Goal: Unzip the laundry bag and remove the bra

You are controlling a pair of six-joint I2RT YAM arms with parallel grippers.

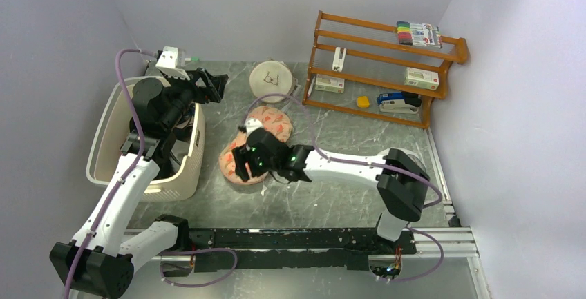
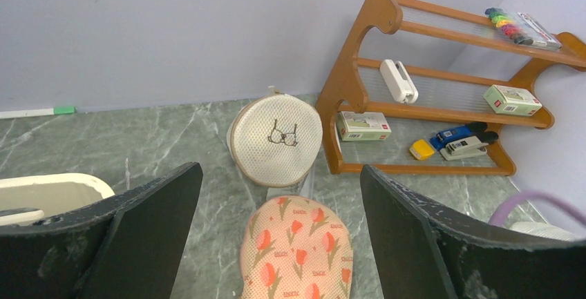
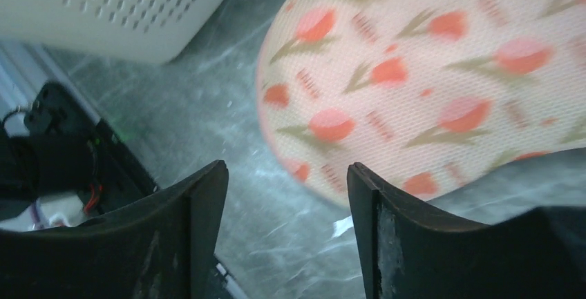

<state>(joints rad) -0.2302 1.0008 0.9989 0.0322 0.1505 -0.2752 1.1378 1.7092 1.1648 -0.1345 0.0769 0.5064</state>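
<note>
Two arms reach out over a grey-green marbled worktop point(image 1: 332, 195). Far left stands a cream slatted basket point(image 1: 110, 116), and the left arm rises beside it, its claw point(image 1: 213, 85) held up in the air past the basket's far corner. That claw is spread wide and carries nothing; its wrist camera looks between the two black fingers point(image 2: 148, 237) down onto the worktop.

Next along lies the laundry bag point(image 1: 269, 123), a flat peanut-shaped pouch of peach-pink mesh printed with red tulips on green stems. It lies on the worktop just right of the basket, one lobe toward the arms and the other toward the back wall. The right arm stretches in from the right, and its claw point(image 1: 245, 164) sits low over the near lobe. Its fingers point(image 3: 186, 223) stand apart with nothing gripped between them, the rounded near edge of the bag showing in the gap. Whether the tips touch the fabric I cannot tell.

Just behind the bag's far lobe a round white mesh pouch point(image 1: 271, 78) with a small bra drawing on its face stands against the back wall. Right of that is a wooden rack point(image 1: 387, 43), holding coloured markers point(image 1: 418, 33) on top, small boxes point(image 1: 421, 78) lower down, and a yellow item point(image 1: 363, 101) beside a blue stapler point(image 1: 399, 99) at the bottom.
</note>
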